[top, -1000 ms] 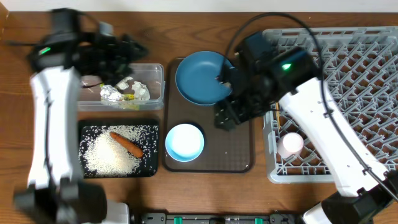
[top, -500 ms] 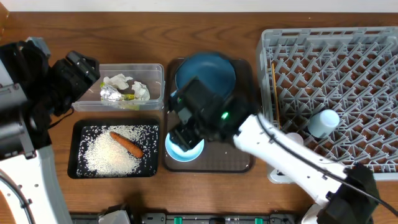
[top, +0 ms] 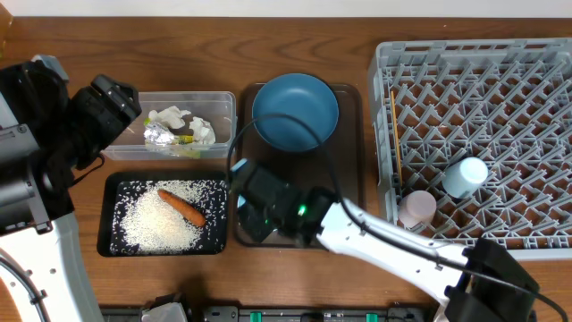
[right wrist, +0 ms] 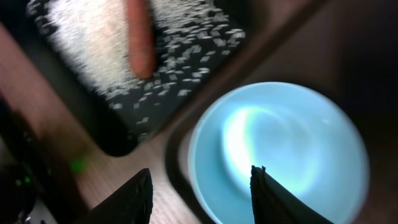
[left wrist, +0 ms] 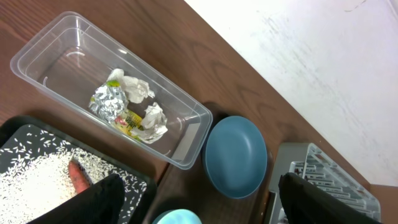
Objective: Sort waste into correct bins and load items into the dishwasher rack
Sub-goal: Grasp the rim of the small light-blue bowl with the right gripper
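The white bowl [right wrist: 280, 143] with its light blue inside sits on the brown tray; in the overhead view my right arm covers it. My right gripper [right wrist: 199, 196] [top: 261, 210] is open, its jaws still above the bowl's rim, neither finger inside the bowl yet. The blue plate [top: 295, 112] lies at the tray's far end. The clear tub [top: 223, 103] holds crumpled paper [top: 198, 128] and the wrapper [top: 159, 134]. Rice and the carrot [top: 183, 207] lie in the black tray [top: 107, 241]. My left gripper [top: 112, 112] [left wrist: 202, 205] hangs open, high at the left.
The grey rack [top: 536, 241] fills the right side, with chopsticks [top: 393, 134] along its left edge, a light blue cup [top: 465, 176] and a pink cup [top: 416, 208]. The brown tray [top: 344, 224] lies between bins and rack.
My right gripper has travelled from the blue plate to the bowl, come down over it and narrowed its jaws. The left arm has pulled back to the left, away from the tub.
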